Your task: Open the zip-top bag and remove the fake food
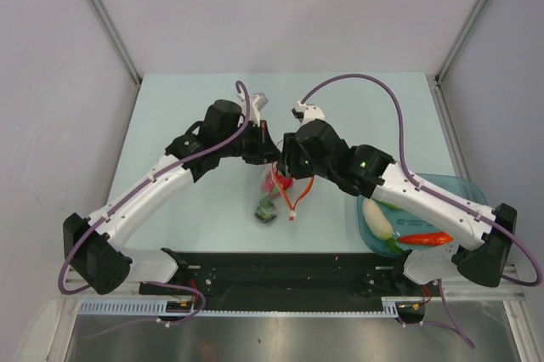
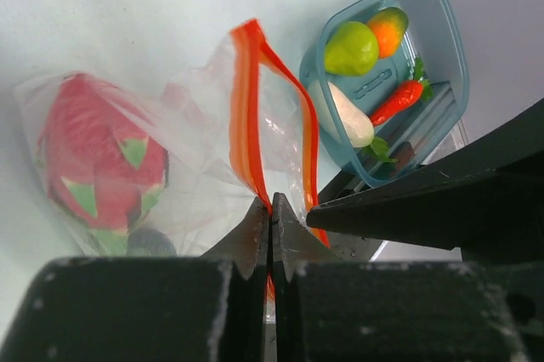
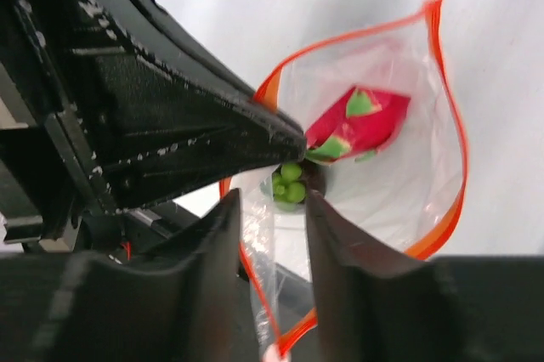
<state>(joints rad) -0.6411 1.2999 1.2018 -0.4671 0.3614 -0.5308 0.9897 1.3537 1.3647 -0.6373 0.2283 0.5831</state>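
Clear zip-top bag rim clamped in left pincer.

Bright, even light, soft shadows; the left claw looms blurred up close.

I see a clear bag with a red-orange strip, and a pink-red dragon fruit patched with green. The tray is translucent teal, the radish white, the carrot red-orange and the fruit yellow-green. My table is pale mint.
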